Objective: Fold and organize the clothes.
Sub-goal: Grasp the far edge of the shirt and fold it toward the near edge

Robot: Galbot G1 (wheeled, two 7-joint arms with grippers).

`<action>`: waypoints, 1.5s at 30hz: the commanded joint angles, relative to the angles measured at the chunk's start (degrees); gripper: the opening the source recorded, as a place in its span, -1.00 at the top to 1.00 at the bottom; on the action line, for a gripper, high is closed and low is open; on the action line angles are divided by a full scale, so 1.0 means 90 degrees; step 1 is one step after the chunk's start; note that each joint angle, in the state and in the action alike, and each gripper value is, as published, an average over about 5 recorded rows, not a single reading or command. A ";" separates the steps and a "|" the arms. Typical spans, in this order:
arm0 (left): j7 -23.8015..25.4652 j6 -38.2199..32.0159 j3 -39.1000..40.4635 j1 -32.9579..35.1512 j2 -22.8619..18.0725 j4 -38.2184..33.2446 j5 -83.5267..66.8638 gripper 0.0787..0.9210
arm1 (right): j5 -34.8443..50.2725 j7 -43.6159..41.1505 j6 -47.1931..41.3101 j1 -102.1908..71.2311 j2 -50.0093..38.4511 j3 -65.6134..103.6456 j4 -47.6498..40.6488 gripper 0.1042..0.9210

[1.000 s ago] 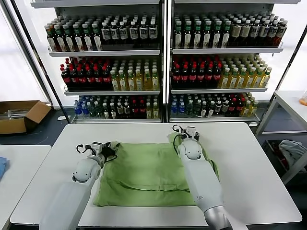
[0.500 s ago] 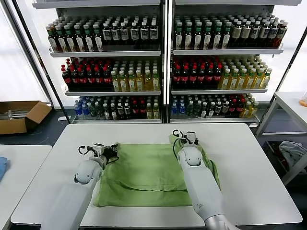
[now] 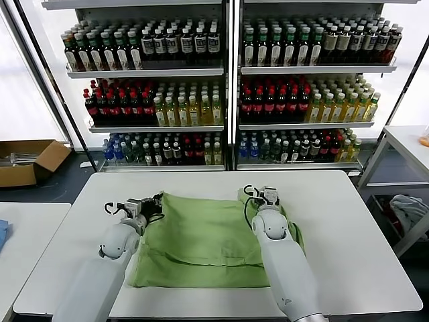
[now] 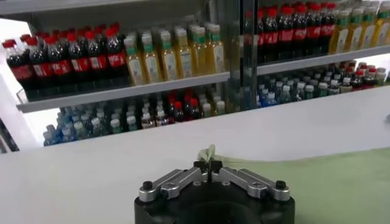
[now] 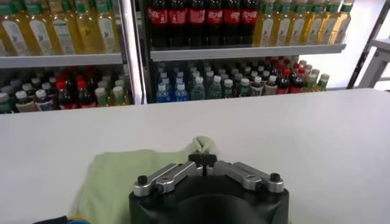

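A cardboard box (image 3: pixel 27 161) sits on the floor off the table's (image 3: pixel 348 228) far left corner. On the table, the left gripper (image 3: pixel 155 201) is at the shirt's (image 3: pixel 201 241) far left corner, its jaws closed on a pinch of green cloth; the left wrist view shows a small tuft of fabric (image 4: pixel 209 152) standing up between the shut fingertips of that gripper (image 4: pixel 208 164). The shirt lies spread across the middle of the table, plain green side up, its near edge close to the table's front edge. The right gripper (image 3: pixel 263 196) is at the shirt's far right corner, jaws likewise clamped on cloth; in the right wrist view a fold of fabric (image 5: pixel 203 145) pokes out above the closed tips of that gripper (image 5: pixel 204 159), with the rest of the shirt (image 5: pixel 122 176) trailing to one side. Beyond the table stand shelves (image 3: pixel 228 72) packed with bottles (image 3: pixel 288 100). A second, small table (image 3: pixel 409 144) stands off the main table's far right corner.
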 commanded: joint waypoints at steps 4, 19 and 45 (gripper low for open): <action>0.0012 -0.0164 -0.0142 0.0442 0.0080 -0.0634 0.0015 0.99 | -0.0041 0.0000 0.0103 -0.0371 -0.0179 -0.0033 0.1441 0.99; 0.0125 -0.0142 -0.0640 0.1531 0.0219 -0.1714 0.0015 0.99 | 0.0186 0.0231 -0.0083 -0.1584 -0.0603 0.0126 0.3003 0.99; 0.0388 -0.0222 -0.1211 0.3165 -0.0131 -0.2752 0.0604 0.99 | 0.0038 0.0468 -0.0135 -0.3984 -0.0700 0.0302 0.4766 0.99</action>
